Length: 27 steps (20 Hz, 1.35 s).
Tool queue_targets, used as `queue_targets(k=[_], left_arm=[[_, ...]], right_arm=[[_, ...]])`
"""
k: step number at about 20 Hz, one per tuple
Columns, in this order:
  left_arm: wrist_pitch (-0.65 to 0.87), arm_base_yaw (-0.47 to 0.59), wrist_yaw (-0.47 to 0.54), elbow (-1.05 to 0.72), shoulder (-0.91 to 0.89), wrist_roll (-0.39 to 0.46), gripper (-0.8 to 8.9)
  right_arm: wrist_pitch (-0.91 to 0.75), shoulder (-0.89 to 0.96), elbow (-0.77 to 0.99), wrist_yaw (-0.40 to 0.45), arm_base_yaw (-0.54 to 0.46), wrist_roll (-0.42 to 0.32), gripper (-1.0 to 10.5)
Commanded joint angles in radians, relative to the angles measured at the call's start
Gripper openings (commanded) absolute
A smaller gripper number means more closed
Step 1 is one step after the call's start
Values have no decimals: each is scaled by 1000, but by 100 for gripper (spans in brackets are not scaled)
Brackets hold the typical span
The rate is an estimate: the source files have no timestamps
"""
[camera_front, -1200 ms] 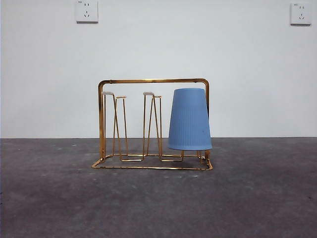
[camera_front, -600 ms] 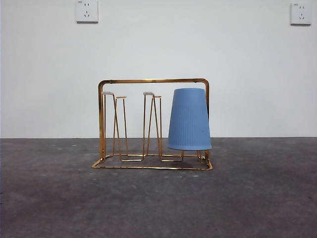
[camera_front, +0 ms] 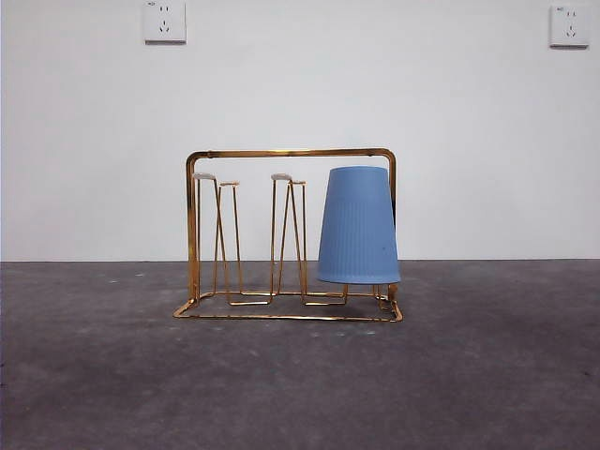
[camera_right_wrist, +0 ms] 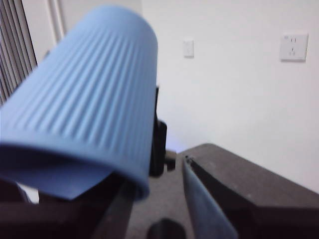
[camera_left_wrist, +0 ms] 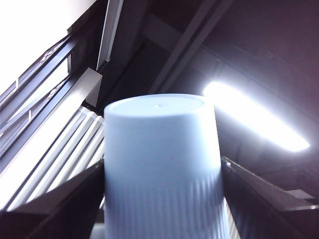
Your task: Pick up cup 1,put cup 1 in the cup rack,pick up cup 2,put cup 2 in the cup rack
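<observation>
Barely anything has moved across the front views: cup 1 (camera_front: pixel 359 225) has edged a touch toward the left of the picture since a second ago. It hangs upside down, mouth down, over the pegs at the right end of the cup rack (camera_front: pixel 291 153), with a tiny dark speck low on its wall. The gold wire rack stands upright on the dark grey table (camera_front: pixel 300 384), its other pegs bare, before a white wall with two sockets (camera_front: pixel 164 21).

Neither arm shows in this view. In the left wrist view, the left gripper (camera_left_wrist: pixel 162 167) is clenched on cup 2 (camera_left_wrist: pixel 162 134), one jaw touching each ribbed side, the closed base pointing up in the picture. In the right wrist view, the same blue ribbed cup (camera_right_wrist: pixel 84 94) lies tilted right at the right gripper (camera_right_wrist: pixel 159 179), mouth toward the camera. Whether that gripper grasps it cannot be told.
</observation>
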<state>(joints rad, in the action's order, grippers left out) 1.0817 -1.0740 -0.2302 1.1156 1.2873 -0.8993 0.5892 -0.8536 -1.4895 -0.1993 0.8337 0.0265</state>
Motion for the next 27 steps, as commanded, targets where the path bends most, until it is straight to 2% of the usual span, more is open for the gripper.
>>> queue_targets(k=[1, 5, 9, 11, 13, 15, 16, 19, 23, 25, 27], left_arm=[[29, 10, -13, 0, -26, -3, -7], [-37, 39, -14, 0, -56, 21, -7], [-201, 85, -41, 0, -114, 89, -6], [-336, 108, -37, 0, -164, 169, -6], [-500, 122, -1, 0, -222, 287, -6], [-688, 126, 94, 0, -291, 427, -6], [-789, 126, 165, 0, -328, 505, -6], [-1044, 126, 387, 0, -423, 672, -6], [-1294, 126, 652, 0, -498, 804, -6], [-1392, 127, 732, -1, -514, 845, -6], [-1429, 128, 771, -12, -517, 857, -6]], right_arm=[[28, 21, 13, 13, -2, -1, 164], [85, 58, 13, 13, -2, -1, 164], [191, 101, 13, 17, -2, -1, 163], [252, 123, 13, 19, -2, -1, 163], [308, 143, 13, 42, -2, -1, 163], [360, 161, 13, 82, -2, -1, 163], [386, 171, 13, 108, -2, -2, 163], [449, 192, 13, 160, -2, -2, 163], [500, 206, 13, 198, -2, -1, 163], [522, 211, 13, 200, -2, -1, 163], [542, 211, 13, 200, -2, 6, 160]])
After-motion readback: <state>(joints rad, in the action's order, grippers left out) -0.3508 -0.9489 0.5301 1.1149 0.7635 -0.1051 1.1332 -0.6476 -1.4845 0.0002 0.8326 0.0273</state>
